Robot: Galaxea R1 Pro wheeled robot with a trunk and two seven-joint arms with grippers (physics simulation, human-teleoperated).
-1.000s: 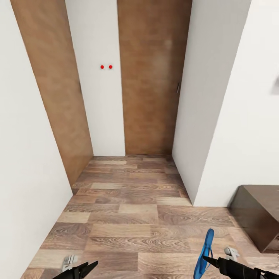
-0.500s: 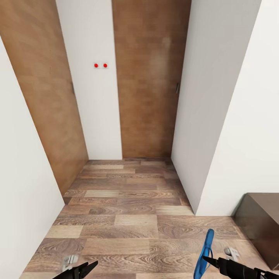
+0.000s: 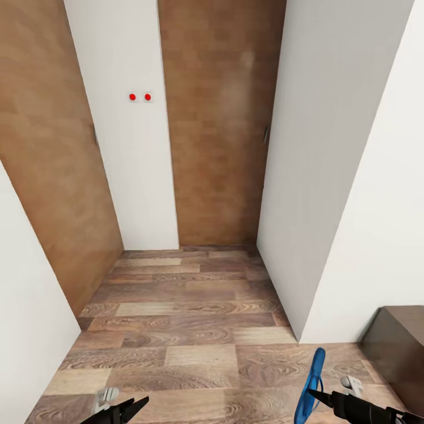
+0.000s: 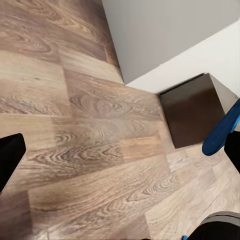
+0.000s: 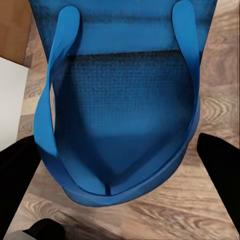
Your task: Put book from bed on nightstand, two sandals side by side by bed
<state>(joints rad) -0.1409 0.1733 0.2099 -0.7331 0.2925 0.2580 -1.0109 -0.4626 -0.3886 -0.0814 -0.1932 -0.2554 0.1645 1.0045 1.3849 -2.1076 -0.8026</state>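
Right gripper (image 3: 315, 396) clamps 1 blue sandal (image 3: 310, 386), hanging edge-on above plank floor (image 3: 194, 330); left gripper (image 3: 131, 406) parted, empty; bed, book, 2nd sandal unseen; placing likely remains.

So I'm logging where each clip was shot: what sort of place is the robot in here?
Probably a narrow hallway inside a home: white walls, a wood-plank floor and two tall brown wooden doors. A dark cabinet stands at the right. The right pincer holds a blue sandal.
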